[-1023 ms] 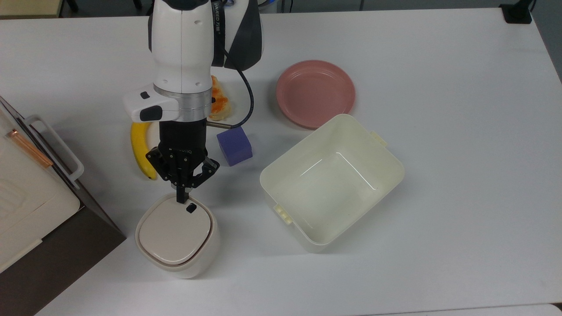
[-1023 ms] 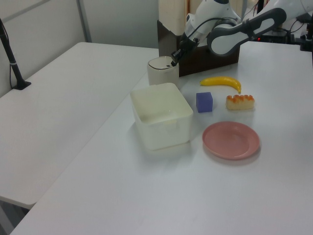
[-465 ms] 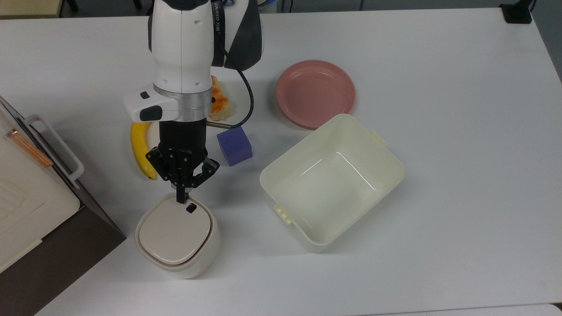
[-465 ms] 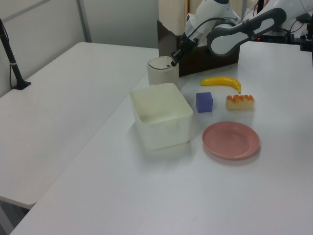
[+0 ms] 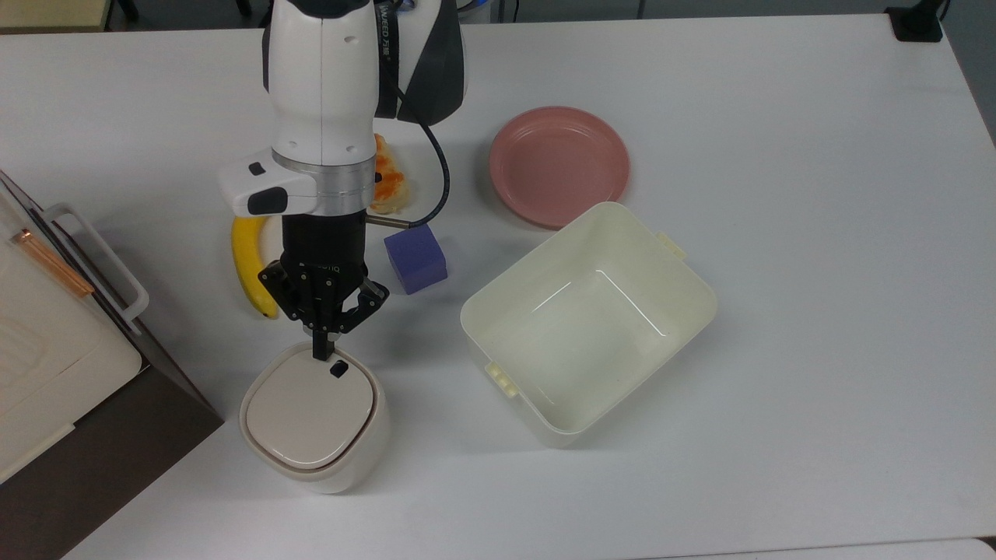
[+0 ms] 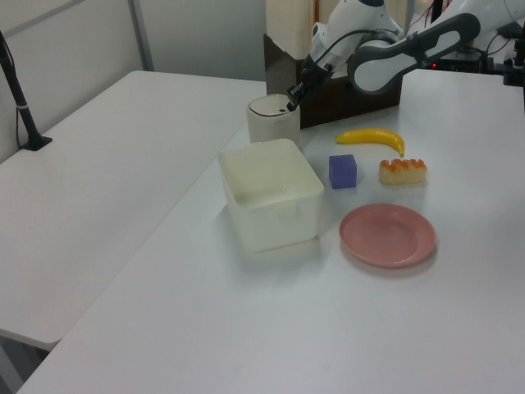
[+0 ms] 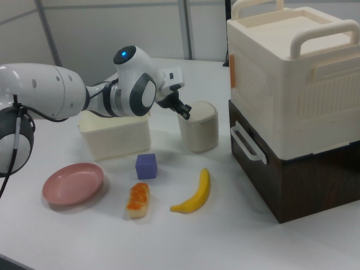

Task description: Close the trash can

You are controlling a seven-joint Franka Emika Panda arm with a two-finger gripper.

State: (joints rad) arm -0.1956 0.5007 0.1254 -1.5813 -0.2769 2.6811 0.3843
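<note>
On the dark strap (image 5: 387, 23) that runs across my upper arm in the top view I can read white capitals, "WEED", followed by two characters I cannot make out. On the black body of my pincer (image 5: 320, 354), just above the fingers, there is a small pale word printed upside down, too small for me to read.

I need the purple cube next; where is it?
In the top view the purple cube sits on the table just right of the gripper, between the banana and the large cream tub.
</note>
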